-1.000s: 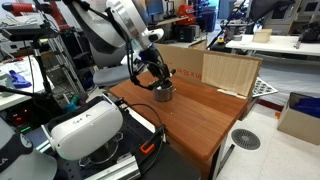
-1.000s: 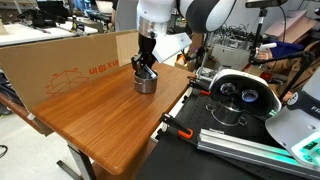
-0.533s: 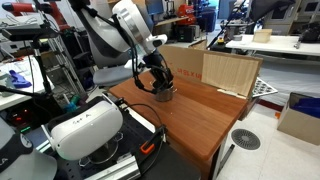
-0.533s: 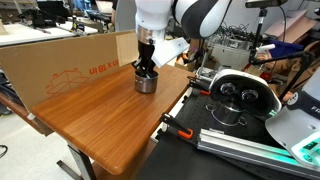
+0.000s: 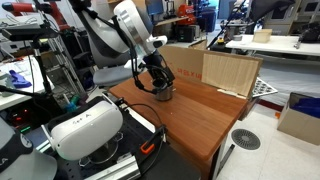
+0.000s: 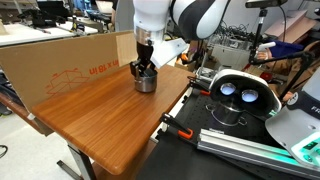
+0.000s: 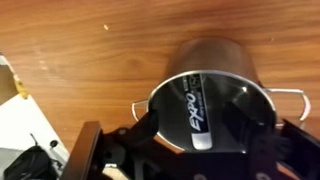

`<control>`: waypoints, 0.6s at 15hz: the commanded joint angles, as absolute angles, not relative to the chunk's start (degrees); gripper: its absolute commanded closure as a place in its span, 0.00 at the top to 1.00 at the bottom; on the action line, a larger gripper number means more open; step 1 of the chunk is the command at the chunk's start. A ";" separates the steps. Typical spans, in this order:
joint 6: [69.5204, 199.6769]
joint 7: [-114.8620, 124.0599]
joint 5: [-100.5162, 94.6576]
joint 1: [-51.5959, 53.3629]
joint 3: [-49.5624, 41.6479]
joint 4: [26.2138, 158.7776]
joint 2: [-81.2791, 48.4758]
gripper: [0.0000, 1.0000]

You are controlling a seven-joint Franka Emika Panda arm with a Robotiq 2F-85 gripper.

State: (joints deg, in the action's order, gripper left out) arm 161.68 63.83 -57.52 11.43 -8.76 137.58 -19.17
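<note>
Right now my pincer [image 7: 195,152] hangs just above a small steel pot [image 7: 215,55] on the wooden table [image 7: 80,50], its jaws spread wide and gripping nothing. In the wrist view my two fingers come in at the lower left and lower right corners, and the pot fills the middle and right of the frame between them. A dark Expo marker [image 7: 197,110] lies inside the pot, slanted across the bottom, and as far as I can tell it is clear of my fingers. In both exterior views the pot [image 6: 146,84] sits near the far edge of the table, close to the cardboard box [image 6: 60,60], with my pincer [image 6: 145,68] right over its mouth. To do this cleanly, I judge I should keep the jaws wide and travel straight up. The rim and the two wire handles [image 7: 290,95] sit close to my fingers, so any sideways drift could snag one and drag or tip the light pot.
</note>
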 commanded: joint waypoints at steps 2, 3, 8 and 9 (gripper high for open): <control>161.00 61.01 -56.23 10.73 -8.65 137.15 -18.79 1.00; 160.89 61.05 -56.32 10.83 -8.76 137.18 -18.62 1.00; 162.54 60.91 -56.61 10.73 -8.69 138.32 -16.75 1.00; 162.82 60.90 -56.57 10.73 -8.59 138.71 -16.05 1.00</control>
